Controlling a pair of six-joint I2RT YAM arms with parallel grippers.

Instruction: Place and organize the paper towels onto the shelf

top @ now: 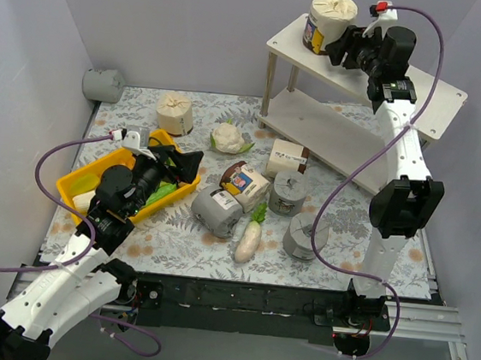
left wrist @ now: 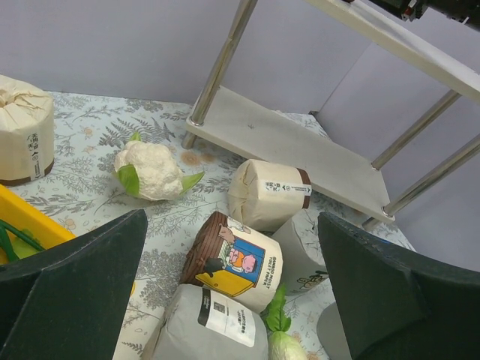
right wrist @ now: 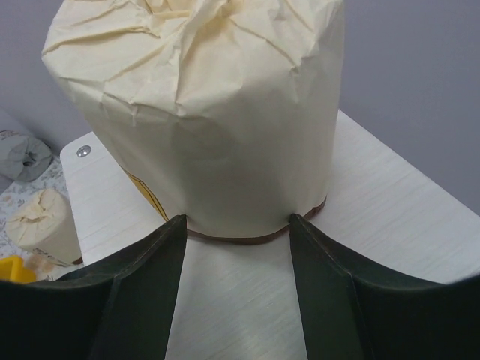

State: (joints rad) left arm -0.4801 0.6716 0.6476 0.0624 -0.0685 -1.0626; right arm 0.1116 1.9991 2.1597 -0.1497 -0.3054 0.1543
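Observation:
One cream paper towel roll [top: 330, 19] with a yellow-and-blue label stands upright on the top board of the shelf [top: 422, 87]. My right gripper [top: 344, 43] is partly shut, its fingertips [right wrist: 169, 232] at either side of that roll's base [right wrist: 210, 112]. The other rolls are on the floor: cream [top: 175, 113], cream lying [top: 286, 159], colourfully labelled [top: 245, 180], grey [top: 217, 210], grey [top: 287, 192], grey [top: 305, 237], and grey at the back left [top: 102, 85]. My left gripper [top: 182, 164] is open and empty, pointing toward the labelled roll [left wrist: 236, 259] and a grey roll [left wrist: 214, 326].
A yellow tray [top: 81, 182] with green things sits under my left arm. A cauliflower [top: 228, 137] and a long white radish [top: 249, 239] lie among the rolls. The shelf's lower board [left wrist: 285, 146] is bare. Grey walls close in on three sides.

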